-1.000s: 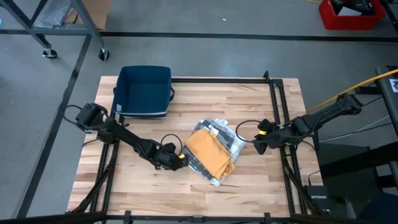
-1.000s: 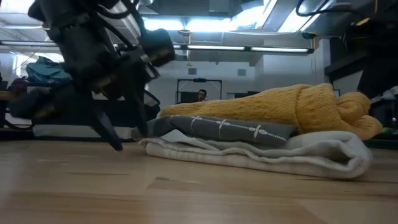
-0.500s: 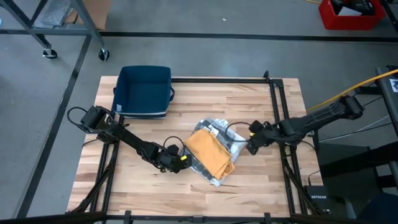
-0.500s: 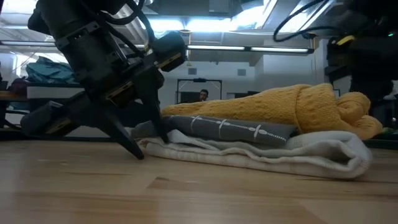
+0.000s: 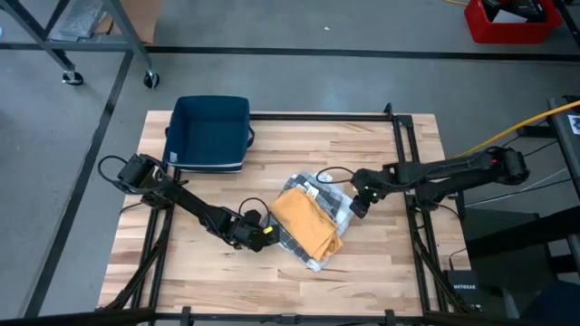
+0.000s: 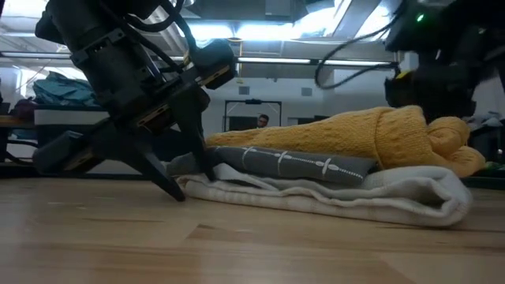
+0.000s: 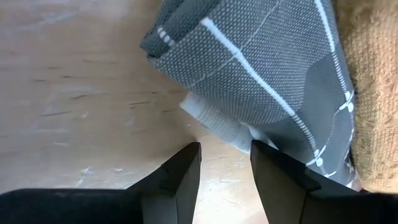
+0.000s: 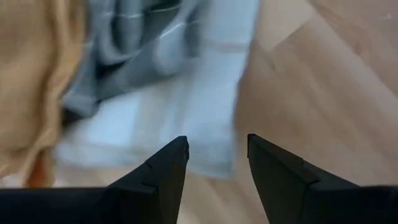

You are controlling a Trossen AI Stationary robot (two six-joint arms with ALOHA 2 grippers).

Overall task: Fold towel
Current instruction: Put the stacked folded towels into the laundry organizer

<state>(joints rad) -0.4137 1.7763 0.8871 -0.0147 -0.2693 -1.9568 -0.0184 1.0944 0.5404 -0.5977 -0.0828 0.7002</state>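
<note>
- The right gripper (image 5: pixel 359 204) is reaching in from the worktop's right side and is now arriving at the right edge of the towel pile (image 5: pixel 313 220); its jaws are standing apart, grasping nothing.
- The left gripper (image 5: pixel 265 234) is staying low at the pile's left edge, jaws also released, tips just beside the grey striped towel (image 7: pixel 267 81).
- Both arms are now flanking the pile, so a two-sided pinch looks close.
- The pile is lying mid-worktop (image 5: pixel 362 263), yellow towel (image 6: pixel 371 134) uppermost, a blue bin (image 5: pixel 210 131) well apart.
- A person (image 6: pixel 263 121) is showing far behind.
</note>
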